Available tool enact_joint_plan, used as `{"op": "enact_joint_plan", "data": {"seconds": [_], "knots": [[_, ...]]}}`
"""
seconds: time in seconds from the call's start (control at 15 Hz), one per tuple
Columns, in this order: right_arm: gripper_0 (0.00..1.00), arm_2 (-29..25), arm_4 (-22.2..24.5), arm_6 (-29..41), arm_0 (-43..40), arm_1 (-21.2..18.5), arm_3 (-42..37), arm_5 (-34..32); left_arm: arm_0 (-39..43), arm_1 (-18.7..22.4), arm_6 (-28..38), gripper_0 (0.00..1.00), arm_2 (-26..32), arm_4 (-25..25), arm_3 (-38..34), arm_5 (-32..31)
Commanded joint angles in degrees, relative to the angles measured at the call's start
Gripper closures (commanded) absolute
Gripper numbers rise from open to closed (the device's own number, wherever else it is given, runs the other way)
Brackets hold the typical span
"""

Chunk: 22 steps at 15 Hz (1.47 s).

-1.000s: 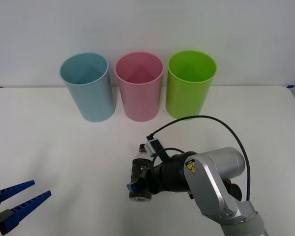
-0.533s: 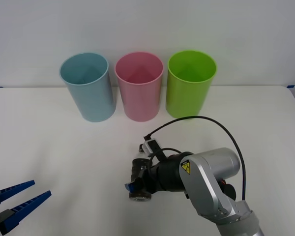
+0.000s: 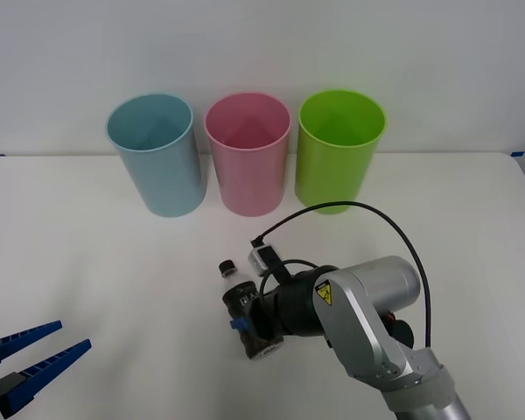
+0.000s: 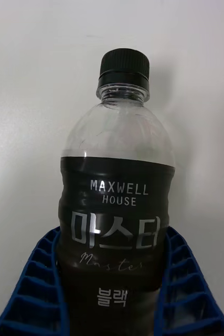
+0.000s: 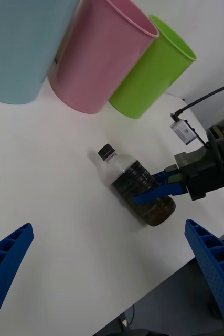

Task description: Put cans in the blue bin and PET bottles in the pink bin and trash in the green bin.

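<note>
The right end effector sits low over the white tabletop, its blue ribbed fingers pinching the lower body of the PET bottle from both sides. The bottle lies on its side — its black cap points away toward the bins while its base stays under the wrist. From the right wrist view the dark label with white lettering faces the camera, dark brown drink fills the lower part, and the clear shoulder rises to the cap. In the left wrist view the bottle lies on the tabletop with a blue finger across its side, and the black wrist comes in behind it.

Along the far side of the tabletop stand three bins in a row, upright and open: the blue bin on the left, the pink bin in the middle, the green bin on the right. Pink and green stand close together; blue and pink nearly touch at the rims. The bottle is well short of them, roughly in front of the pink one.

The left end effector waits at the near left corner — fingers spread apart, holding nothing, well away from the bottle.
</note>
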<state>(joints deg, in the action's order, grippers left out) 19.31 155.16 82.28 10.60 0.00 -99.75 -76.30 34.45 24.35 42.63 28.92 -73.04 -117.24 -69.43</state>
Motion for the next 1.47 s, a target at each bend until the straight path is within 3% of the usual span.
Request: {"op": "enact_joint_plan", "data": {"seconds": [0.07, 0.33, 0.87, 1.2, 1.47], "knots": [[1.00, 1.5, 0.0, -0.1, 0.1, -1.5, 0.0, 2.1, 0.0, 0.0, 0.0, 0.00, 0.0, 0.0, 0.0, 0.0], [1.00, 2.1, -2.7, -1.1, 0.1, -2.6, 0.0, 4.4, 0.0, 0.0, 0.0, 0.00, 0.0, 0.0, 0.0, 0.0], [1.00, 0.5, -25.3, -8.8, 0.3, -12.6, -9.6, 6.5, 0.0, 0.0, 0.0, 0.00, 0.0, 0.0, 0.0, 0.0], [1.00, -4.7, -39.9, -18.6, -0.7, -13.4, -10.1, 7.7, 0.0, 0.0, 0.0, 0.00, 0.0, 0.0, 0.0, 0.0], [1.00, -7.0, -48.8, -20.7, -2.1, -13.8, -11.8, 7.8, 0.0, 0.0, 0.0, 0.00, 0.0, 0.0, 0.0, 0.0]]}}
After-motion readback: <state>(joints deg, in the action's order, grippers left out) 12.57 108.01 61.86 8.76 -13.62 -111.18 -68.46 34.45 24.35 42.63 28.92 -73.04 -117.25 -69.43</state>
